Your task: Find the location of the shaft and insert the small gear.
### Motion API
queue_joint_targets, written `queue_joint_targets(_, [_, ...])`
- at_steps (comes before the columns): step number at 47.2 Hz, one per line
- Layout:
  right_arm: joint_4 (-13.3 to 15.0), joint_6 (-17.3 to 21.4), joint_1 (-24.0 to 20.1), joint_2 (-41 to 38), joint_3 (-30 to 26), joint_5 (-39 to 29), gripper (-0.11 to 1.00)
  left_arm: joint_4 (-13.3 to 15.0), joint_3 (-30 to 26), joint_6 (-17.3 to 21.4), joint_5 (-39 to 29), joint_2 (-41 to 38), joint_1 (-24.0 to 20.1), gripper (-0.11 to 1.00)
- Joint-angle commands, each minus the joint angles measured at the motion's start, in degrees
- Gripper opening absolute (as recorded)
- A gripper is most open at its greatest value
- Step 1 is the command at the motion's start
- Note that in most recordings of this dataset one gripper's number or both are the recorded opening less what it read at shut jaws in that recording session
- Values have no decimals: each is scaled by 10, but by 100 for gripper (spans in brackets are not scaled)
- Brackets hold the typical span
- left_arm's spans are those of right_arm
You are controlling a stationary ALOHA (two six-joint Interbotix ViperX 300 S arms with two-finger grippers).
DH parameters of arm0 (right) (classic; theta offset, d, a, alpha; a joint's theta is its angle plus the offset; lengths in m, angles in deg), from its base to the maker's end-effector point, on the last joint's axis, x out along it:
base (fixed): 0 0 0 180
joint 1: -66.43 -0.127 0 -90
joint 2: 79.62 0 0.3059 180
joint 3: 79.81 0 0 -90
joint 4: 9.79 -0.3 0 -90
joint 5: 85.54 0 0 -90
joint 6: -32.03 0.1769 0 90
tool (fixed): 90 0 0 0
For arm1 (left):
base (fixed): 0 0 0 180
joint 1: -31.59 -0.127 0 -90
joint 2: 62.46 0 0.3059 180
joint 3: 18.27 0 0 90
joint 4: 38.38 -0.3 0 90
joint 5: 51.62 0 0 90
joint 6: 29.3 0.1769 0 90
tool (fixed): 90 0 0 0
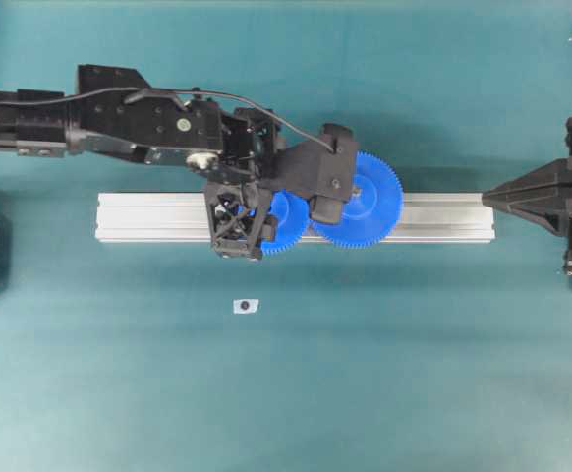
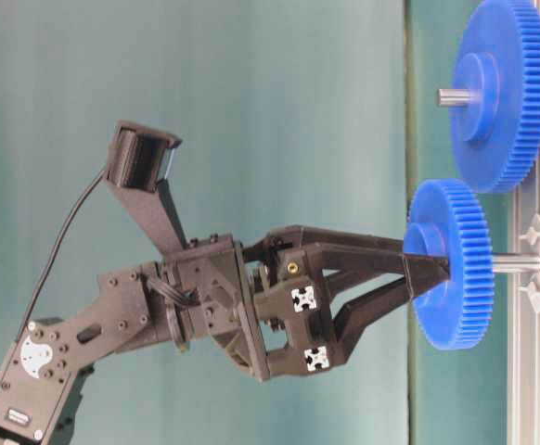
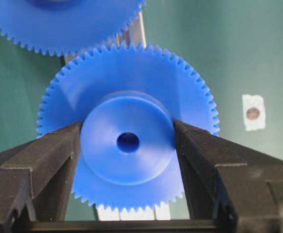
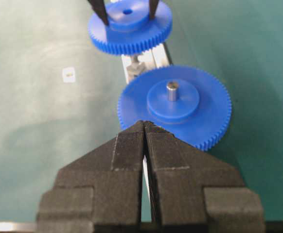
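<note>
The small gear [image 3: 128,143], bright blue with a raised hub and a dark centre hole, hangs level a little above the aluminium rail [image 1: 433,216]. My left gripper [image 2: 428,264] is shut on its hub, one finger [image 3: 59,150] pressed against each side. From the side, the shaft [image 2: 517,263] runs from the rail up to the gear's underside. Its mount [image 4: 135,66] peeks out below the small gear [image 4: 130,26]. How far the shaft sits in the hole is hidden. My right gripper [image 4: 145,125] is shut and empty, at the rail's right end.
The larger blue gear [image 1: 365,202], with a grey pin [image 4: 172,91] in its centre, sits on the rail just right of the small gear, their teeth close together. A tiny white tag [image 1: 246,306] lies on the green table in front of the rail.
</note>
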Motion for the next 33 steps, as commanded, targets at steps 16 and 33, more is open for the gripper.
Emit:
queue_joint_targets(16, [-1,5,3,-4,-6,5,1,-4,-15,-2,-10,-4,-1,63])
queue_joint_targets(33, [-1,5,2,-4,-7,5,1,-4,13,0,-34,11,-16,63])
